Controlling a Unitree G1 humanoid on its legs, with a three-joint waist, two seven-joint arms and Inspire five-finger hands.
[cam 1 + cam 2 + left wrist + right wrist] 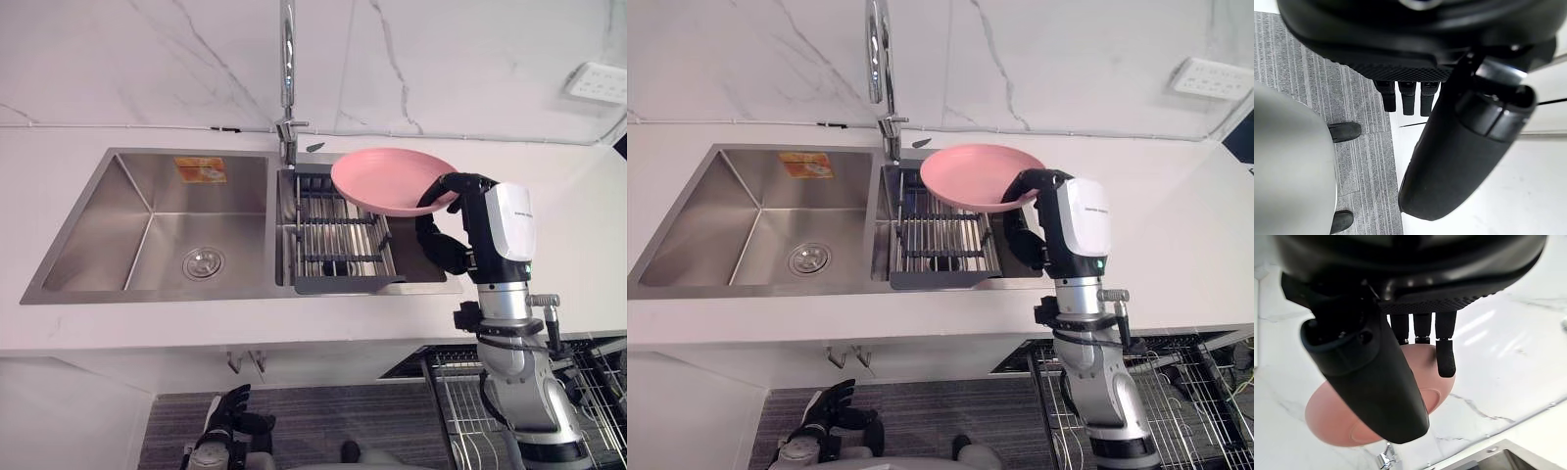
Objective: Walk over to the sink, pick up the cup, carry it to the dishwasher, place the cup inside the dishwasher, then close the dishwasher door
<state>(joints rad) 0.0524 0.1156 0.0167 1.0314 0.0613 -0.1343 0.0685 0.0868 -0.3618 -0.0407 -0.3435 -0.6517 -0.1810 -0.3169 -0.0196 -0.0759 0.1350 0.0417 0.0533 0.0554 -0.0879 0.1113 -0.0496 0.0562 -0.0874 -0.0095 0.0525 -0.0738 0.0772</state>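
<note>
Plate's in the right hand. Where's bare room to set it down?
Free: the left basin, bare around its drain; the counter in front of both basins and right of them, below the wall outlet. Crowded: the right basin, taken by the rack, faucet behind, right hand holding the pink plate above it. Left hand hangs low, open.

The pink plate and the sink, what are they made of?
The pink plate, held in the right hand, looks like plastic, maybe melamine: it is an even, matte pink with no glassy shine. The sink looks like brushed stainless steel: it is silvery grey with soft, streaky reflections.
</note>
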